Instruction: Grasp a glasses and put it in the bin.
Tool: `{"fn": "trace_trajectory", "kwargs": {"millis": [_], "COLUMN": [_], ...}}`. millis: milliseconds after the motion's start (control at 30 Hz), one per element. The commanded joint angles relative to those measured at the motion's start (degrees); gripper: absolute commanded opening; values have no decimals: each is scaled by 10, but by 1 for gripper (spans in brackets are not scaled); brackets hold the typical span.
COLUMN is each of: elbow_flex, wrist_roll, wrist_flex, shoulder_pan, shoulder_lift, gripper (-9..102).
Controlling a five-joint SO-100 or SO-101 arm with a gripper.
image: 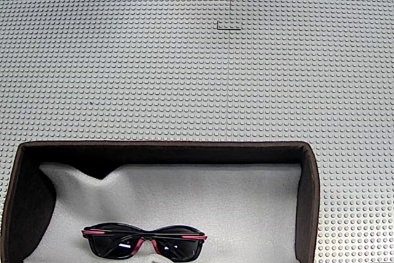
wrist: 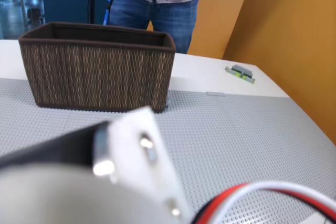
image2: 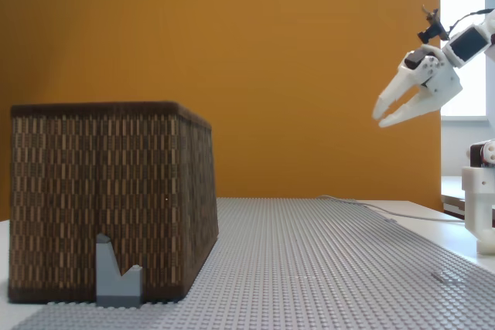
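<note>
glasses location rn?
In a fixed view from above, the glasses lie inside the bin on its grey foam lining, near the picture's bottom edge and left of the bin's middle.

Glasses [image: 144,242]: 1 pair, glossy black frame, dark lenses, red-pink accents; lying on grey foam lining inside bin, toward its near-left part in a fixed view.
Bin [image: 308,195]: rectangular, dark brown woven walls, upright, open-topped.
</note>
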Motion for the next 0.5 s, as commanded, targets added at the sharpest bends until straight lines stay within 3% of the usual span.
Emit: {"fn": "trace_trajectory", "kwargs": {"millis": [0,67,233,367,467], "elbow_flex": [-4,-2,3,3,0], "wrist_roll": [-11,-23,-30,-15,-16], "wrist_flex": [-1,-4,-8,-11,-7], "shoulder_pan": [1,1,5,5,1], "shoulder_lift": [4,4,7,5,4], "gripper": [15,0,0,25,24]}}
